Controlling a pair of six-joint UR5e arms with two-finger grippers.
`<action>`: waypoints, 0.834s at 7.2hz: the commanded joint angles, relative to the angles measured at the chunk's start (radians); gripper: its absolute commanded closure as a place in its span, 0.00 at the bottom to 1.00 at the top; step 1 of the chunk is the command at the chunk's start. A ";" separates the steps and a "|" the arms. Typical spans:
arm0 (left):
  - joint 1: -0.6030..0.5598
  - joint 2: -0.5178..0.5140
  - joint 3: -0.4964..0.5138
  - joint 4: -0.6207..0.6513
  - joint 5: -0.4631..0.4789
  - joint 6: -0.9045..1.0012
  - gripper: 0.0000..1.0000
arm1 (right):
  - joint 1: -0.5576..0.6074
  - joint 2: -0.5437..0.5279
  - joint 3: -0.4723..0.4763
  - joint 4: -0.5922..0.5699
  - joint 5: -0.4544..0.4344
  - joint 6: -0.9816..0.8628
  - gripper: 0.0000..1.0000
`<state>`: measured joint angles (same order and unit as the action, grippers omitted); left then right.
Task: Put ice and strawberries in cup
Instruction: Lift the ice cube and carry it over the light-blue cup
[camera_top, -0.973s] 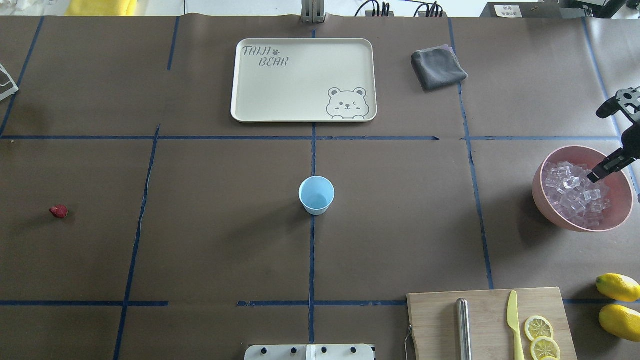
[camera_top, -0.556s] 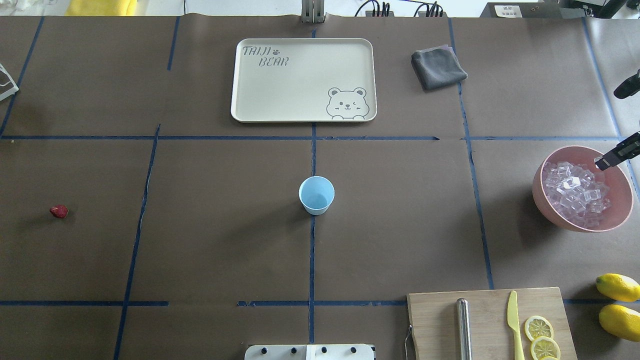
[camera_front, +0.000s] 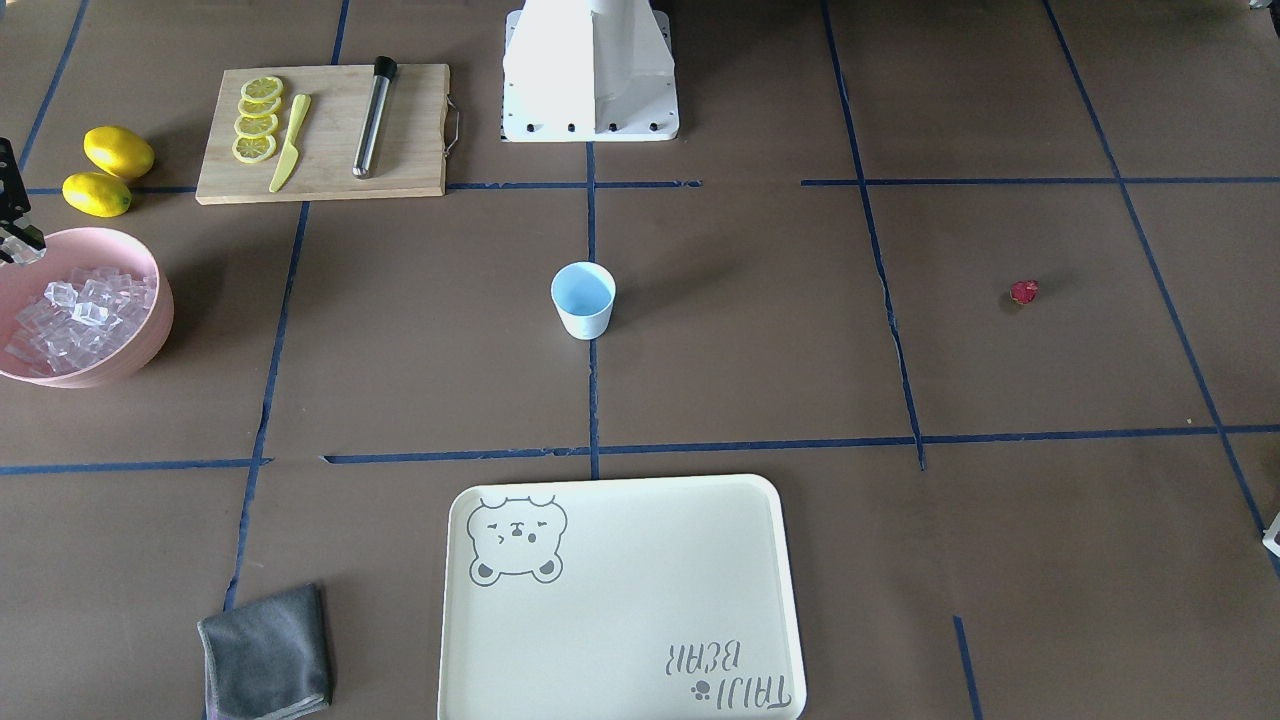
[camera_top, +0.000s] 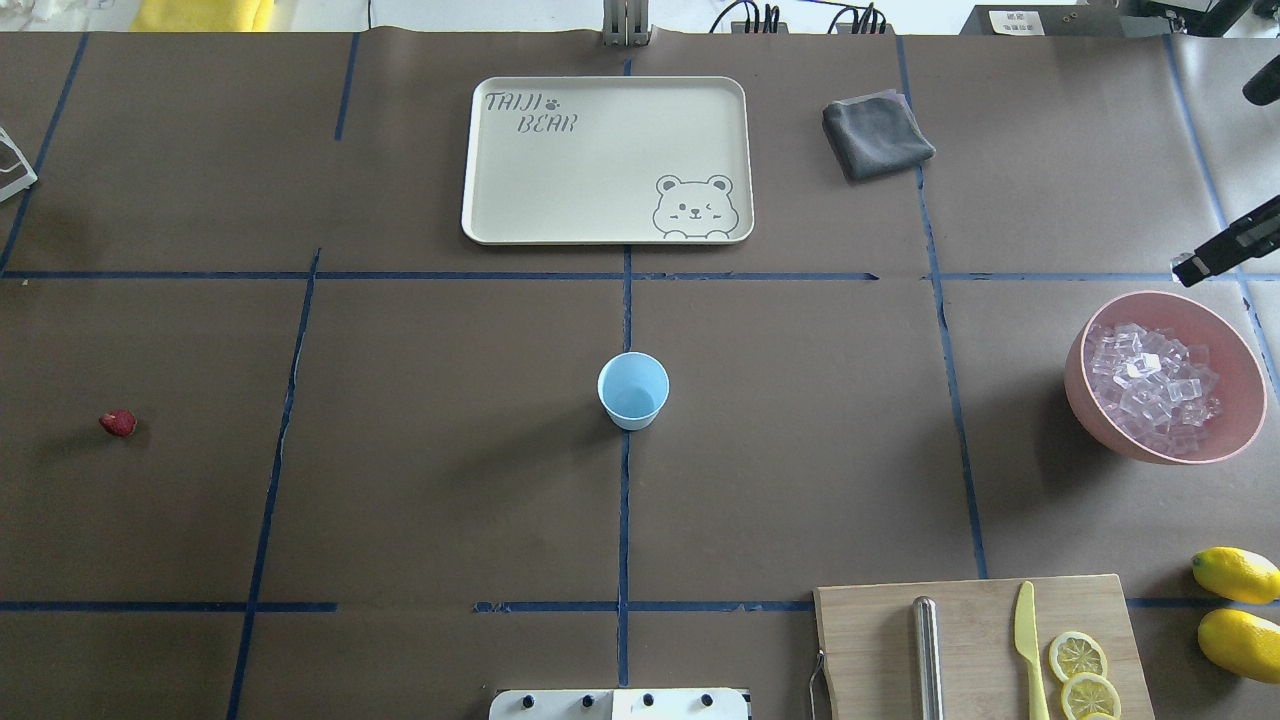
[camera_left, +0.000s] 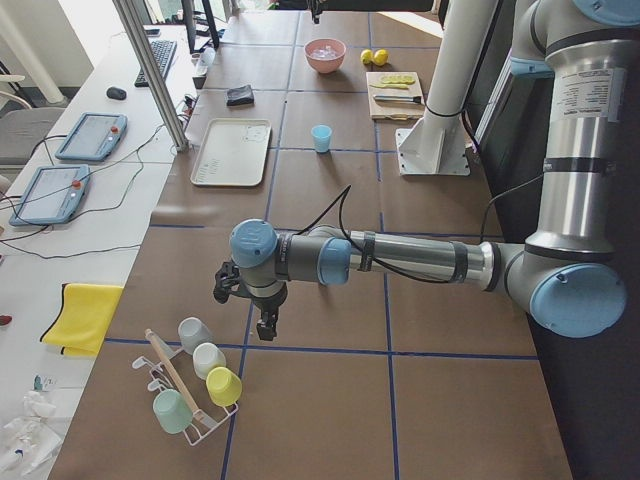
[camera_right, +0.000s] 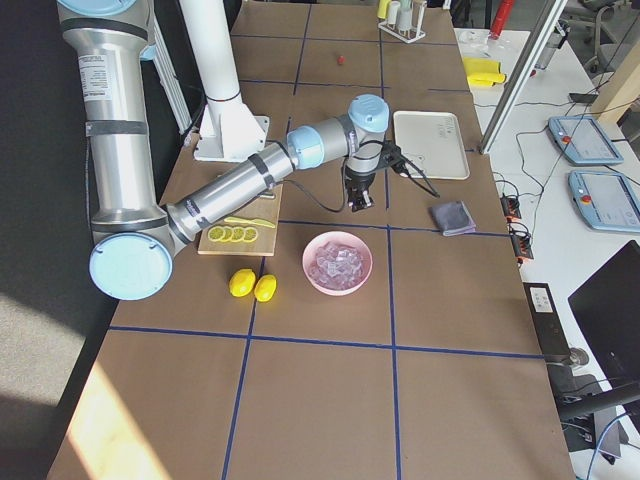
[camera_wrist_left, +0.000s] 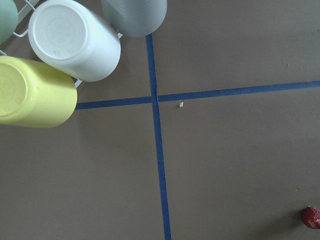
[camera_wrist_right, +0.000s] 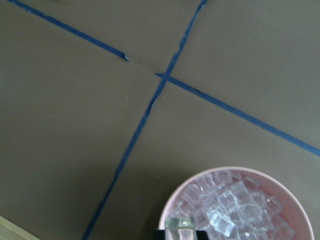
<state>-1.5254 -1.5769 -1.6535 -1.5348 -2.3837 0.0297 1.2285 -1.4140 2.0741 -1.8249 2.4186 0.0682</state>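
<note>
Fingers (camera_wrist_right: 199, 235) of the right gripper (camera_top: 1190, 268) pinch one ice cube (camera_wrist_right: 180, 223) above the pink bowl (camera_top: 1078, 385), by the table's (camera_top: 800, 450) right edge.

We saw left arm (camera_left: 410, 258): silver tubes, pale-blue joint caps (camera_left: 577, 300), black cable (camera_left: 325, 204), black left pincer (camera_left: 266, 330); white pedestal (camera_left: 455, 80).

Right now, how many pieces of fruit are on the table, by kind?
whole lemons: 2
lemon slices: 4
strawberries: 1
total: 7
</note>
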 joint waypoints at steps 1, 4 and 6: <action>0.001 -0.002 0.000 0.002 0.000 -0.002 0.00 | -0.109 0.221 -0.040 -0.008 0.042 0.295 1.00; 0.001 -0.003 0.001 0.004 0.000 -0.004 0.00 | -0.373 0.443 -0.124 0.057 -0.110 0.669 1.00; 0.001 -0.003 0.001 0.004 0.000 -0.005 0.00 | -0.525 0.519 -0.265 0.287 -0.240 0.940 1.00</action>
<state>-1.5248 -1.5800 -1.6520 -1.5312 -2.3838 0.0251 0.7967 -0.9472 1.8900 -1.6612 2.2575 0.8489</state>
